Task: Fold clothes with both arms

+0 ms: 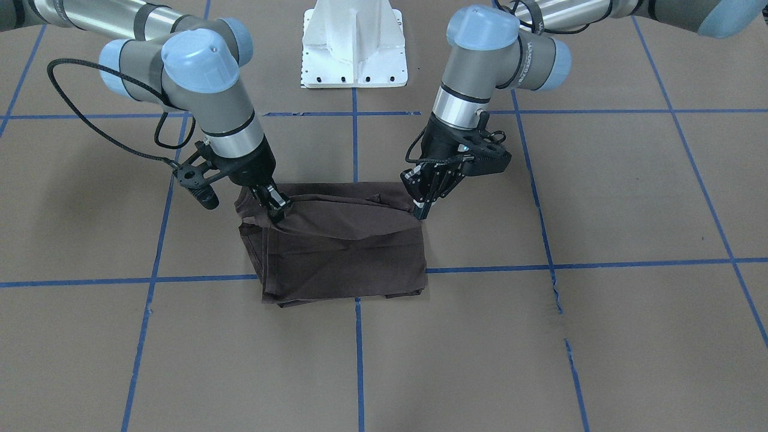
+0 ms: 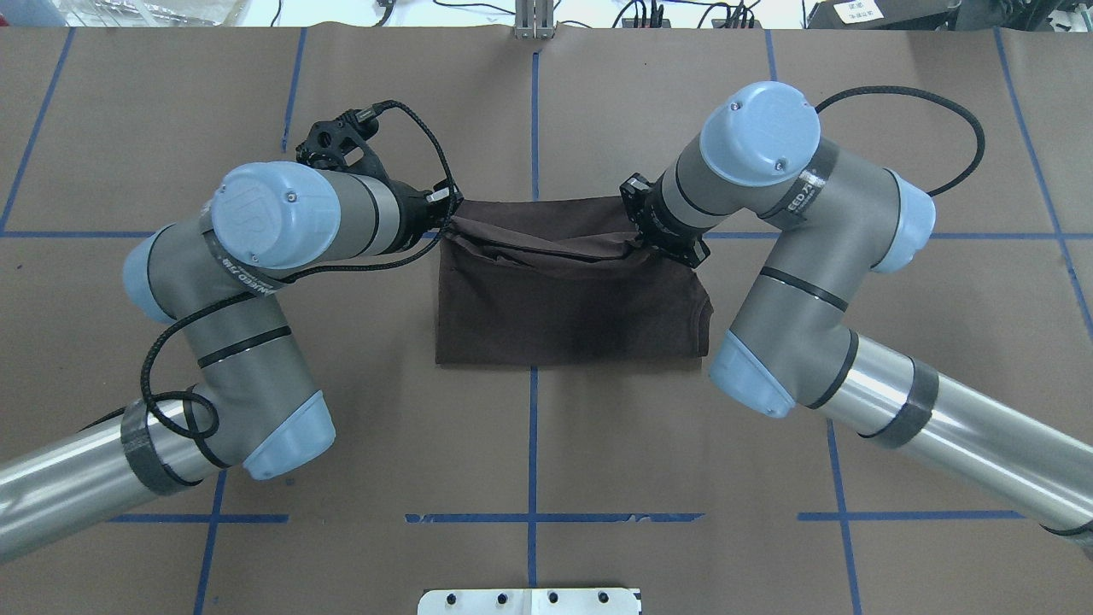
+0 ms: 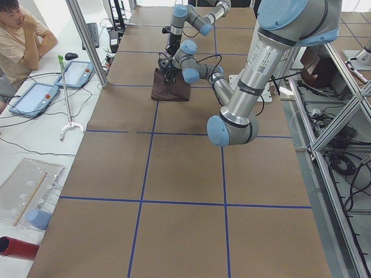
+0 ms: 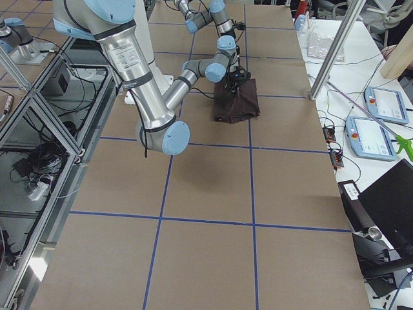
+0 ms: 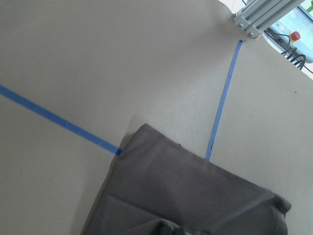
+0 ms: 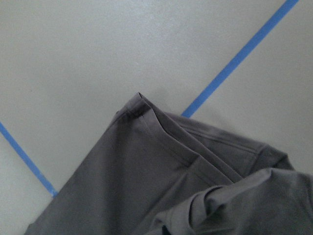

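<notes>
The dark brown T-shirt (image 1: 342,258) lies folded into a rectangle at the middle of the table (image 2: 564,307). My left gripper (image 1: 422,210) is shut on one end of a raised fold of its top layer, and shows in the overhead view (image 2: 450,218). My right gripper (image 1: 277,210) is shut on the other end (image 2: 639,239). The fold hangs stretched between them well above the lower layers. Both wrist views show the cloth below (image 5: 195,196) (image 6: 146,186). Collar, lettering and tags are hidden.
The white base block (image 1: 354,54) stands at the robot's side of the table. Blue tape lines (image 1: 354,150) grid the brown tabletop. An operator (image 3: 23,35) sits beyond the far edge, with tablets (image 3: 75,72) and a metal post (image 3: 87,40).
</notes>
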Robot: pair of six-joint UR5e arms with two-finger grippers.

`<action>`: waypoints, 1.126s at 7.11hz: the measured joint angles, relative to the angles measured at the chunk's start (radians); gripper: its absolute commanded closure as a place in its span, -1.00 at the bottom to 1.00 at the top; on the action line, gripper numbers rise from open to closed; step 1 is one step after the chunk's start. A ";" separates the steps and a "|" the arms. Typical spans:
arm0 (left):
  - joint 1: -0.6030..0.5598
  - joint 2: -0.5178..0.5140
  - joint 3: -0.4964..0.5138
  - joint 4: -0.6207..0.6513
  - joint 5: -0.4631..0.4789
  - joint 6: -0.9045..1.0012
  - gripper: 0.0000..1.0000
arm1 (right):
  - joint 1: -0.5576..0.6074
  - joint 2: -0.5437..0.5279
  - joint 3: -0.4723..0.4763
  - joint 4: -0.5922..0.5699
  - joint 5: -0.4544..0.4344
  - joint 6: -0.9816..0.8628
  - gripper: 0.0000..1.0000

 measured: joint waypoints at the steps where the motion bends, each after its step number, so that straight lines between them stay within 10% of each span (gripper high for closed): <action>1: -0.029 -0.049 0.133 -0.077 0.003 0.028 -0.60 | 0.037 0.056 -0.143 0.074 0.041 -0.054 -0.99; 2: -0.079 -0.105 0.276 -0.148 0.004 0.085 -1.00 | 0.080 0.133 -0.327 0.171 0.075 -0.136 -1.00; 4: -0.167 -0.145 0.395 -0.231 -0.003 0.187 -1.00 | 0.191 0.237 -0.551 0.284 0.169 -0.320 -1.00; 8: -0.209 -0.015 0.254 -0.252 -0.085 0.338 -1.00 | 0.275 0.122 -0.468 0.301 0.250 -0.462 -1.00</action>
